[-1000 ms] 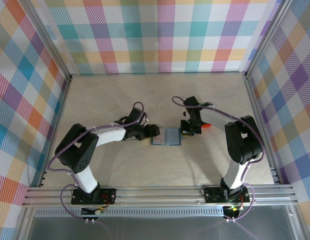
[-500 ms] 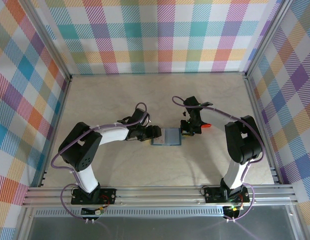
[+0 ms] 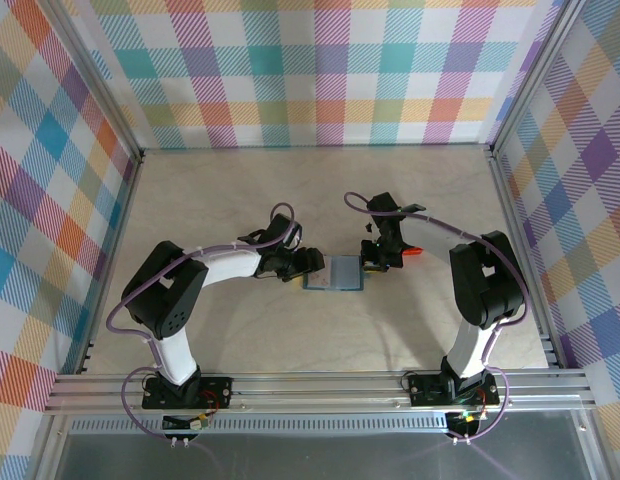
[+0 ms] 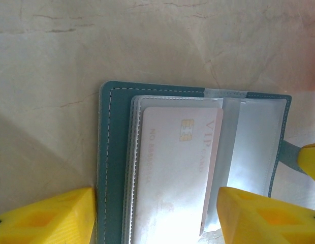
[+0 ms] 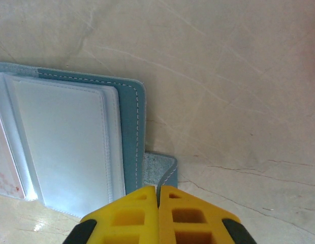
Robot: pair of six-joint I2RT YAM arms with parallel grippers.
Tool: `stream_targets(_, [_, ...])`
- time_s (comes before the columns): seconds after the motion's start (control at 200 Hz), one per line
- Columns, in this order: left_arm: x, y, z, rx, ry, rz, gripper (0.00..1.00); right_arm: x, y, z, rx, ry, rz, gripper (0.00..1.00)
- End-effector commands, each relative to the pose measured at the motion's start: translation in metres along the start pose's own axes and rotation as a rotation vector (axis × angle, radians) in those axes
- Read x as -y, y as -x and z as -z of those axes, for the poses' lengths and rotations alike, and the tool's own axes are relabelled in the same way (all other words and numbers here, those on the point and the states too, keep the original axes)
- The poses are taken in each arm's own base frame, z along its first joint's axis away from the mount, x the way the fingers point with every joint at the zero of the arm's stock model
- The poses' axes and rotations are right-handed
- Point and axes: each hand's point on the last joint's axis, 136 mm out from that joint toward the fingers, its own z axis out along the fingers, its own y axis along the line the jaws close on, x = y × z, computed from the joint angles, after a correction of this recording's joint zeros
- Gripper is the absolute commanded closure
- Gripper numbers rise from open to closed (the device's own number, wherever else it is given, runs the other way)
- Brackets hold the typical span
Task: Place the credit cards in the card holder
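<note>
1. the card holder lies open flat on the pale tabletop, about midway between the 2 arms, with its clear inner pockets facing up.
2. in the left wrist view the card holder's teal cover frames a stack of clear pockets on the left and a single clear pocket on the right.
3. 1 credit card, pale with a gold chip and the letters "vip", lies over the left stack. its right edge stops short of the right pocket. i cannot tell whether it sits inside a sleeve or only on top.
4. the left pincer is at the holder's left edge. in its own camera the left pincer is spread wide, with 1 yellow finger outside the teal cover and the other near the card's right edge, gripping nothing.
5. the right pincer is at the holder's right edge. seen from its wrist, the right pincer has its yellow fingers pressed together with no gap, their tips just at the clasp tab. i cannot tell whether the tab is caught.
6. from the right wrist the card holder shows its right pocket, with a sliver of the credit card at the left border.
7. a small red thing lies just beyond the right pincer.
</note>
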Motion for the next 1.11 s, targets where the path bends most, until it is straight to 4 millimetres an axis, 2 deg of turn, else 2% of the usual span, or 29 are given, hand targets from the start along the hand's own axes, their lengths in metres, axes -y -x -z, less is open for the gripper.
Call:
stream_targets(0.0, [0.015, -0.004, -0.002, -0.042, -0.048, 0.025, 0.36, -0.002, -0.003, -0.001, -0.017, 0.022, 0.014, 1.00])
stream_targets(0.2, [0.048, 0.003, 0.012, -0.023, -0.184, 0.017, 0.36, -0.003, -0.004, -0.004, -0.022, 0.037, 0.022, 1.00])
stream_targets(0.38, [0.069, 0.013, 0.027, 0.018, -0.259, 0.013, 0.36, -0.008, -0.003, -0.006, -0.025, 0.067, 0.026, 1.00])
stream_targets(0.59, [0.091, 0.018, 0.034, 0.021, -0.340, 0.016, 0.36, -0.021, -0.002, -0.004, -0.013, 0.138, 0.047, 1.00])
stream_targets(0.9, [0.089, 0.014, 0.027, 0.006, -0.335, 0.027, 0.37, -0.027, -0.001, 0.002, -0.004, 0.168, 0.060, 1.00])
stream_targets(1.1, [0.080, 0.010, 0.021, -0.005, -0.301, 0.024, 0.46, -0.027, 0.000, 0.002, -0.001, 0.168, 0.060, 1.00])
